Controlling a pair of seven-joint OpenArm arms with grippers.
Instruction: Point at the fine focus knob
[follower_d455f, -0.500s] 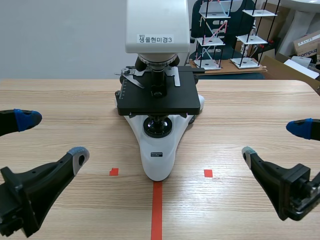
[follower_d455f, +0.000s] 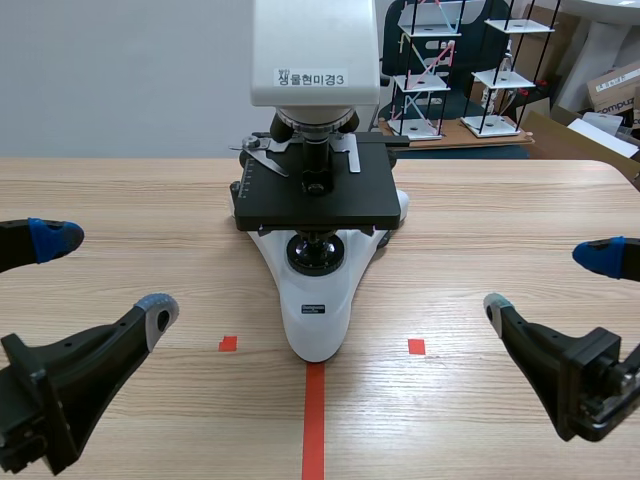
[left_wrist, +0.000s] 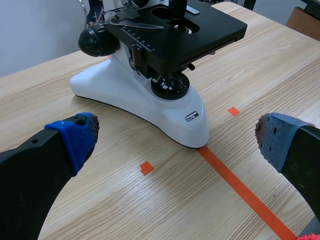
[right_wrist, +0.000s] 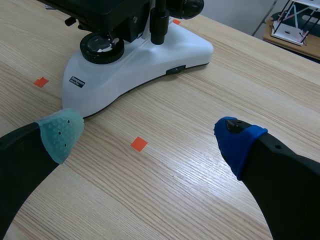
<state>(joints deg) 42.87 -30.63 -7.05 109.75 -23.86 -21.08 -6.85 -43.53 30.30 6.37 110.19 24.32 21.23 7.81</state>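
Plainly, the left fingers (left_wrist: 72, 137) stand spread wide with nothing between them, and the right fingers (right_wrist: 60, 132) are opened just as far and hold nothing either. Both pairs hang low over the desk (follower_d455f: 120, 200), one on each side of the microscope (follower_d455f: 315, 300) and well apart from it. The microscope stands mid-desk, with its white foot at the end of the orange tape line and the black stage (follower_d455f: 315, 200) above. The fine focus knob (left_wrist: 94, 41) is, by my reading, part of the round black knob that juts from the side of the body, low and behind the stage, well ahead of the left fingers. A twin knob (right_wrist: 187, 6) shows on the far side, ahead of the right fingers. Which part of either knob is the fine one cannot be told from here. The pointing has not begun, so this is the step before the approach. Next, one arm must travel forward alongside the stage and bring a fingertip close to the knob without knocking the stage.
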